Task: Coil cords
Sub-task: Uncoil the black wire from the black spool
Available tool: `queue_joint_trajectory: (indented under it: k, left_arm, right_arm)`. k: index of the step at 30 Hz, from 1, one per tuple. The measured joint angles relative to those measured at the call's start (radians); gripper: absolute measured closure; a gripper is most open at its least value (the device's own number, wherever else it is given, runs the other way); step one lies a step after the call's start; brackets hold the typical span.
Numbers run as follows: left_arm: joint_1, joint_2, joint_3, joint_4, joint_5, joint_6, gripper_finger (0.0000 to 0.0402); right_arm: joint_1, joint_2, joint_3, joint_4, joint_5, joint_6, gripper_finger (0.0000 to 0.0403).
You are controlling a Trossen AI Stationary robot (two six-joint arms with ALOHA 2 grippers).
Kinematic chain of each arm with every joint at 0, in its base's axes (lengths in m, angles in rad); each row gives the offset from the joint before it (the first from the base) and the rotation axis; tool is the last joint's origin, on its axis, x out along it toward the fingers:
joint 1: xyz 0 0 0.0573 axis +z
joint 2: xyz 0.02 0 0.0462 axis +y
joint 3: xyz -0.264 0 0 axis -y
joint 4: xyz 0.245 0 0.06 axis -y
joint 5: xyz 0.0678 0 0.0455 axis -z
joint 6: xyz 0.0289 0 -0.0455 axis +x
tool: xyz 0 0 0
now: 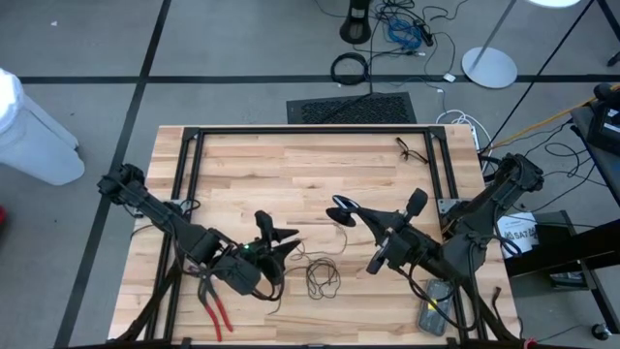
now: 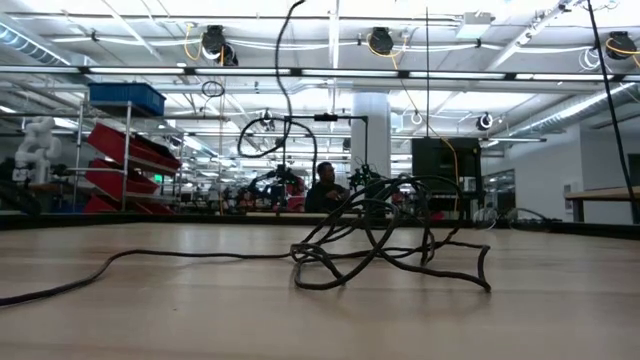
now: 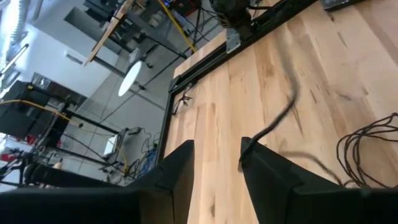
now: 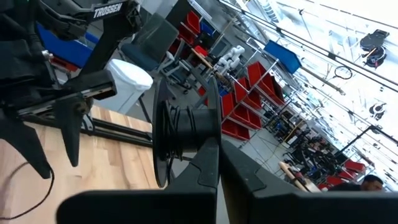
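Not far along, by the look of it. Lies mostly loose, the thin black cord (image 1: 323, 279), as an untidy tangle of open loops on the bare wood of the counter (image 1: 291, 165), near its front edge and between the two arms. Shows from counter height as a springy, irregular heap (image 2: 385, 235) with one strand trailing off flat across the wood, not as a neat flat ring. Right pincer (image 1: 351, 213) raised above mid-counter, pressed together on the rim of a black spool. Seen from its own wrist, the spool shows two round flanges joined by a hub, with what may be a few turns of cord already round it, though how many cannot be told. Left pincer (image 1: 281, 242) well above the counter just beside the tangle, spread, pinching nothing. Past its fingers (image 3: 267, 168) runs a strand across the wood towards the loops (image 3: 367, 146). Red-handled pliers (image 1: 215, 305) under the left arm, untouched. Left to do, as judged: gather the slack, lay it into even rounds and tidy the free end.
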Motion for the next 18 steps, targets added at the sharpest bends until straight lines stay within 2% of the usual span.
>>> queue_joint_trajectory:
  k: [6,15,18]
  left_arm:
    - [-0.047,0.0,0.0,-0.056,-0.057,0.0,0.0262]
    - [-0.132,0.0,0.017,-0.104,-0.05,-0.052,0.0262]
    - [-0.15,0.0,0.031,-0.085,-0.007,-0.054,0.0262]
  right_arm:
    - [0.0,0.0,0.0,-0.003,0.0,0.001,0.0403]
    - [0.0,0.0,0.0,-0.004,0.001,0.002,0.0403]
    - [0.0,0.0,0.0,-0.004,0.002,0.002,0.0403]
